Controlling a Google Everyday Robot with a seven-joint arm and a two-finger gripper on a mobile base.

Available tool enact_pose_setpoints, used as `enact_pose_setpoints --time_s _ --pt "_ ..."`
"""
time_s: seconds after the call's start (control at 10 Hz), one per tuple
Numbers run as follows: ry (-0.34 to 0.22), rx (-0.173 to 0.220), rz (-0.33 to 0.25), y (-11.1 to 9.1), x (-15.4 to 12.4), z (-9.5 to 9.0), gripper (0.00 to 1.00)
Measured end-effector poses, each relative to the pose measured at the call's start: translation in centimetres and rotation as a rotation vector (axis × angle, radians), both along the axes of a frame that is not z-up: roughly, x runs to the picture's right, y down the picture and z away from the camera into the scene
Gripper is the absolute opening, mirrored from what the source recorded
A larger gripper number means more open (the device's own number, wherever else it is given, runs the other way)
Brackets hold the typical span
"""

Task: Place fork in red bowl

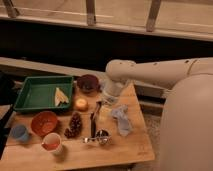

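Observation:
The red bowl (44, 122) sits at the front left of the wooden table (125, 150). The fork (89, 140) seems to be the thin silver piece lying flat near the front edge, beside a small metal cup (102, 136). My gripper (101, 106) hangs from the white arm (150, 72) over the middle of the table, above the top end of a dark-handled utensil (93, 121). It is behind the fork and well to the right of the red bowl. Nothing shows in it.
A green tray (35, 92) with a yellow item (61, 96) stands at the back left. Also here are a maroon bowl (88, 82), an orange item (81, 104), a pine cone (75, 125), a grey cloth (122, 120), a blue cup (20, 132) and a white cup with red inside (52, 144).

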State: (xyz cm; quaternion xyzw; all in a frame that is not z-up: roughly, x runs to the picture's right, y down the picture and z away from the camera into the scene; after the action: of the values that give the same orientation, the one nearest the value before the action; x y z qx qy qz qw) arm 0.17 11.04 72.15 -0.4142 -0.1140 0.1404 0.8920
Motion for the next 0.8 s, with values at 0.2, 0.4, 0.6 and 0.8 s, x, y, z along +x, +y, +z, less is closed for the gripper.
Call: enact_pose_setpoints --time_s 0.2,0.4,0.6,0.8 --pt "0.009 -0.006 -0.015 0.3 -0.4 0.4 0.78" --pt "-0.016 -0.027 -0.029 2.0 -2.6 1.0 0.78" --pt "-0.029 -0.049 -0.031 3.7 -3.6 0.9 0.78" --pt "-0.039 -0.069 -0.029 5.0 -4.3 0.8 0.78"
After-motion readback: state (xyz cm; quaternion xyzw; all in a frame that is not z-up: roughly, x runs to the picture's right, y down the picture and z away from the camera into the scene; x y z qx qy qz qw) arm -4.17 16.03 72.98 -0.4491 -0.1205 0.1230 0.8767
